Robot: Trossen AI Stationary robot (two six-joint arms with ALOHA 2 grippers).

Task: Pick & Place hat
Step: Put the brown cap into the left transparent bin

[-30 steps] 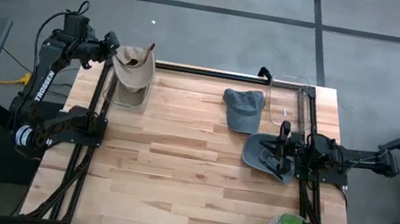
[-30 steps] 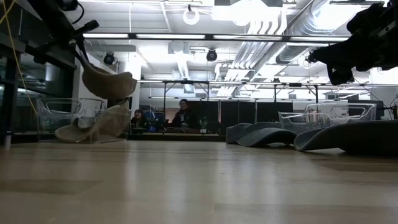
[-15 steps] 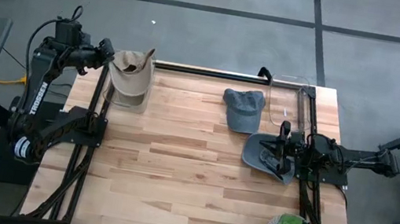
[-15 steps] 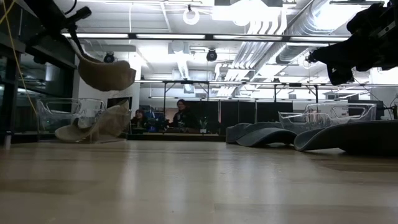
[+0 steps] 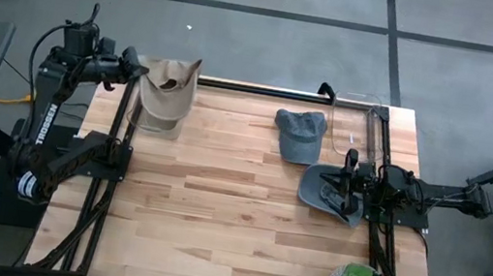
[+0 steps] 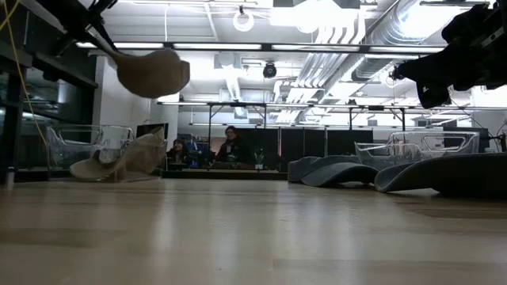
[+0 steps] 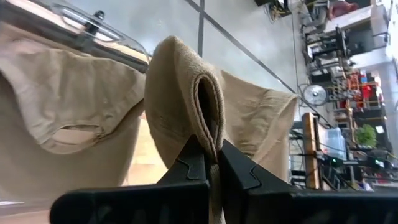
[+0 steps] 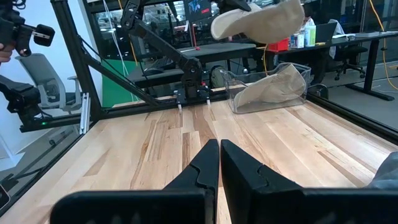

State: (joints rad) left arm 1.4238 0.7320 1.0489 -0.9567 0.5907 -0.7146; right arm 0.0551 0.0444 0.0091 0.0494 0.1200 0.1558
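Above the clear bin at the table's far left corner, the tan hat (image 5: pixel 168 87) hangs pinched in the left gripper (image 5: pixel 139 71).

High view: only a fold of brim is held, so it could slip. Low view: the hat rides clear above the clear bin (image 6: pixel 87 142), where a second tan hat (image 6: pixel 127 158) lies. Left wrist view: fingertips (image 7: pixel 200 152) are pressed on a doubled edge. Right wrist view: the right gripper (image 8: pixel 219 146) waits pressed together over the table (image 8: pixel 155 162).

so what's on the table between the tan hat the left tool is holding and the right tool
In the high view, one grey cap lies between the tan hat, pinched in the left tool, and the right tool; otherwise bare wood.
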